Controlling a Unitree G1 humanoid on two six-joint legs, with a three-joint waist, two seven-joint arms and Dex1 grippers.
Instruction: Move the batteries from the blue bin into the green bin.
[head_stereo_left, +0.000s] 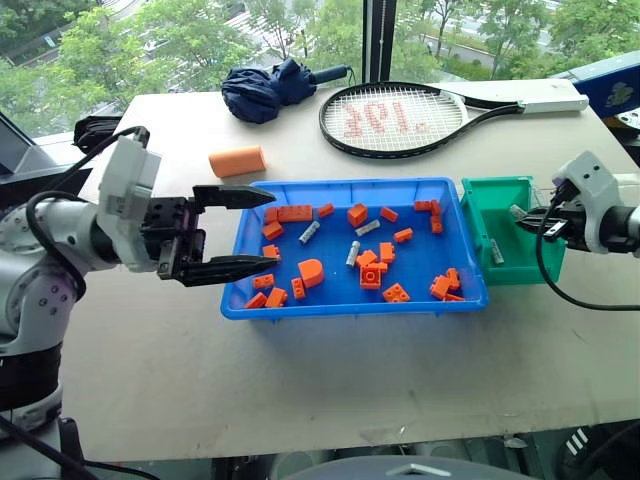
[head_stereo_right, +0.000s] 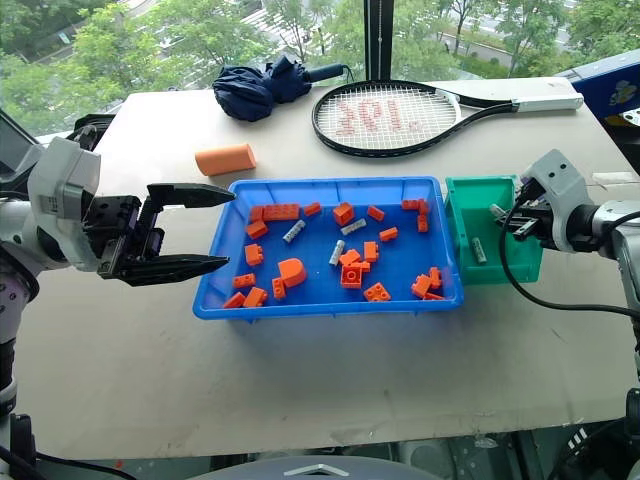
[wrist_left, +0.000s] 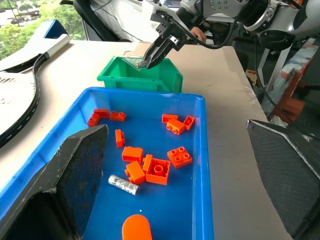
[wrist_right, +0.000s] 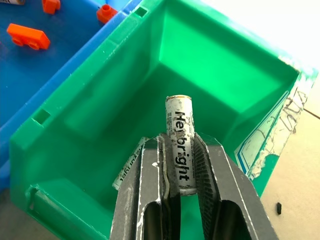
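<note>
R gripper over the green bin, jaws narrow, clamped on one battery; batt. stands lengthwise between the fingers, its end past the tips, above the bin's interior. Second battery lies on the green bin floor, partly hidden under the R fingers in the wrist view.

L gripper held just beside the L end of the blue bin, jaws wide apart, nothing between them, pointing across the bin.

Blue bin at bench centre, green bin touching its R end. Blue bin contents: three loose batteries and, mixed among orange bricks.

Back of bench: orange cylinder, folded dark umbrella, tennis racket. All clear of the bins.
</note>
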